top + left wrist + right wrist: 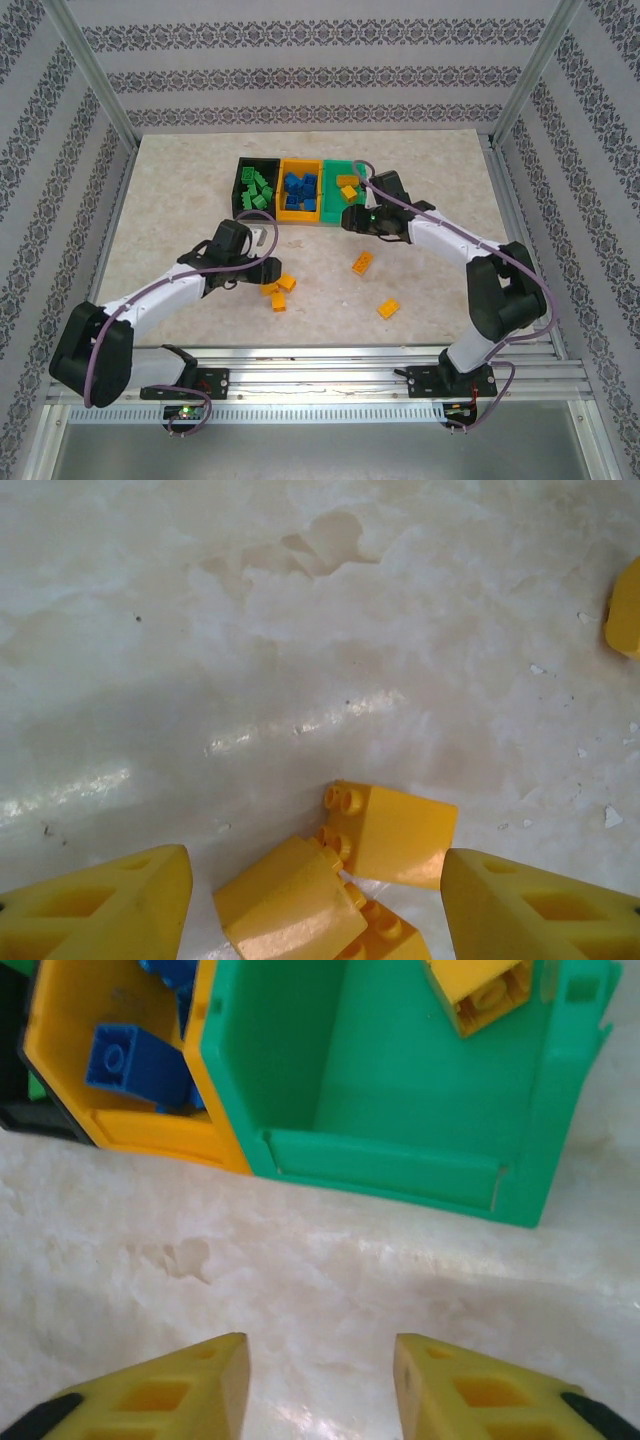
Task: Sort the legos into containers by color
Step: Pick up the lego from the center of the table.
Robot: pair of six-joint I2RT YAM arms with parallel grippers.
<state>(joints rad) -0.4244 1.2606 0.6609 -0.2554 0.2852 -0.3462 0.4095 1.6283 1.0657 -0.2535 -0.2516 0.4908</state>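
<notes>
**Sorting bricks by colour, late stage.** My left tool [315, 865] is spread open and empty. Its fingers sit either side of a cluster of orange bricks [395, 830], which lie touching one another on the worktop [170, 200]. My right tool [318, 1350] is likewise open and empty, over bare worktop just in front of the green bin [400, 1170].

The black bin [243, 172] holds green bricks [258, 190] and the orange bin [284, 165] holds blue bricks [300, 190]. The green bin holds two orange ones. One stray brick [363, 262] and a second stray brick [388, 309], both orange, lie apart nearer my right arm.

**Handling, as I judge it.** The bricks look light, rigid and glossy, so they may slip or skate if pinched off-centre. Some in the cluster lie on their sides. I would grip across the flat parallel sides, not the studs. Because they touch, closing may catch two at once.
</notes>
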